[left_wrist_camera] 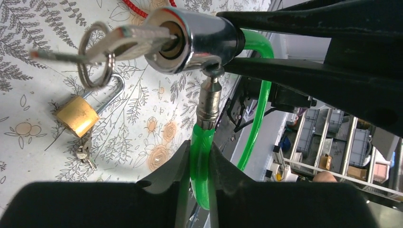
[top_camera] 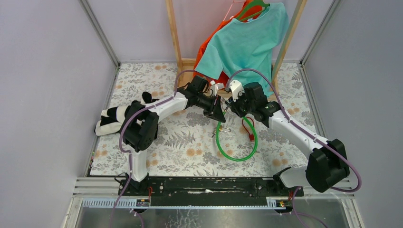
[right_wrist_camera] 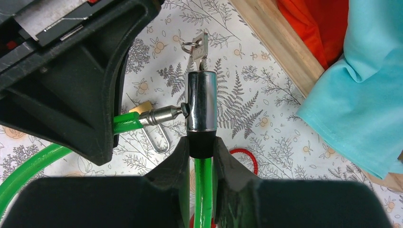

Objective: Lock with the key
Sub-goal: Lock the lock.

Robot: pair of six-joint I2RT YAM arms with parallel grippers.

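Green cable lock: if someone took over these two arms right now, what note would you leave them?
Left gripper: shut on the green cable just behind its metal pin.
Right gripper: shut on the cable's other end, just under the chrome lock barrel.
Done: the key sits in the barrel. The pin tip is at the barrel's side hole, depth unclear.
Left to do: seat the pin fully, then turn the key, which probably needs one gripper freed.
A brass padlock lies aside, untouched.
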